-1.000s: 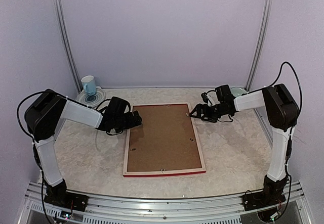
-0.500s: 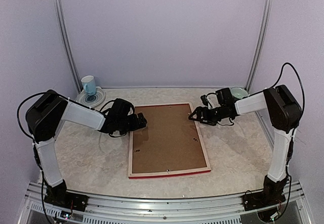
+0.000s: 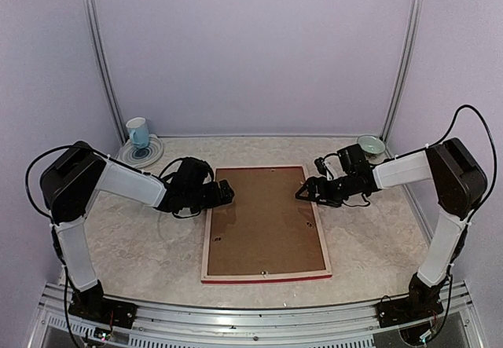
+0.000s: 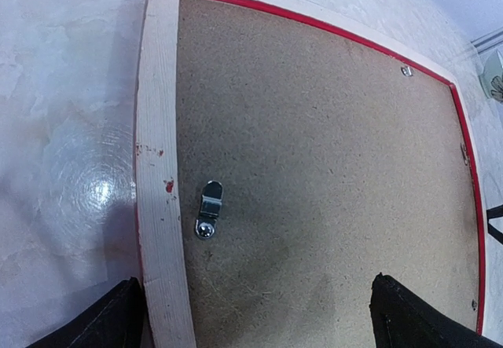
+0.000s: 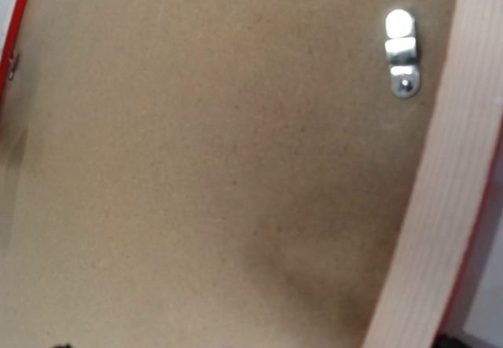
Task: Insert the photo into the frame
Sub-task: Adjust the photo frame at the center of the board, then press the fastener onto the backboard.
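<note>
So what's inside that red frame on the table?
A brown backing board fills the frame, with small metal clips near its edges. The frame lies back side up, so whatever is under the board is covered and cannot be seen.

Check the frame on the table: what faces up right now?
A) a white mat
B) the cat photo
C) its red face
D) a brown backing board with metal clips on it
D: the frame lies flat with its pale wood rim up, around a brown backing board that carries a metal clip; no photo shows.
</note>
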`<state>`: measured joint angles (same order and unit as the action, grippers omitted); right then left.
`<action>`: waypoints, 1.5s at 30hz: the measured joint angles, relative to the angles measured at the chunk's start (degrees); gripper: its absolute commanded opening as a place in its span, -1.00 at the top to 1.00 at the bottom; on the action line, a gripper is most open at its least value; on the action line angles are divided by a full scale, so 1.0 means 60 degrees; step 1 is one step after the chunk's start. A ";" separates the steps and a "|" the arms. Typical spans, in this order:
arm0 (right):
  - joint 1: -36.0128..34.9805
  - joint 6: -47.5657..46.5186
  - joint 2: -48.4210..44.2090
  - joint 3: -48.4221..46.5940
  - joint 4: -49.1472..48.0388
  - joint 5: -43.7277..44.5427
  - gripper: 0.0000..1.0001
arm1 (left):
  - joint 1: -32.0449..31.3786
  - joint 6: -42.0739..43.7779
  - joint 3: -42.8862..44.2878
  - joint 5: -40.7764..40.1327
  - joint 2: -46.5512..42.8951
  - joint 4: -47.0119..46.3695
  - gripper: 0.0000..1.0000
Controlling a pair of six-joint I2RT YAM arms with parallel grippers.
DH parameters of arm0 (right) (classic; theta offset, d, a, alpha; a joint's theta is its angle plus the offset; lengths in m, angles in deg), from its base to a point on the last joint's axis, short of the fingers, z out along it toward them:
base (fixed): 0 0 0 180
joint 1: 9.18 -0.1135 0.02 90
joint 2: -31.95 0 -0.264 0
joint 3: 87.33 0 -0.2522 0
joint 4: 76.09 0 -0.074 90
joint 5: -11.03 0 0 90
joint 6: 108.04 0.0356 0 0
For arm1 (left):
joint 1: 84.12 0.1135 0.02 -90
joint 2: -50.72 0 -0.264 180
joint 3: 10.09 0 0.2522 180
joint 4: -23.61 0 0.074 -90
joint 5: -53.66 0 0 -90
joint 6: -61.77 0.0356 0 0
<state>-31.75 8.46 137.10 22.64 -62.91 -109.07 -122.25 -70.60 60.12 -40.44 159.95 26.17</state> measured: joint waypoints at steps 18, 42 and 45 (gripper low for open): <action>0.0550 -0.0907 -0.0313 -0.0980 0.1122 0.2080 -0.98 | 0.0794 0.0379 0.0754 -0.0645 -0.0248 0.1239 -0.96; 0.0769 -0.0965 -0.0623 -0.0608 0.1024 0.2113 -0.99 | 0.0678 0.0943 0.1745 -0.0976 0.0630 0.2528 -0.52; 0.0772 -0.0951 -0.0623 -0.0586 0.0976 0.2051 -0.99 | 0.0659 0.0947 0.1749 -0.1009 0.0637 0.2561 -0.51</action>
<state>-27.11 2.75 133.36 19.12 -57.05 -96.77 -118.29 -64.92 70.61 -46.49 163.77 41.53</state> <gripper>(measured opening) 0.993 0.761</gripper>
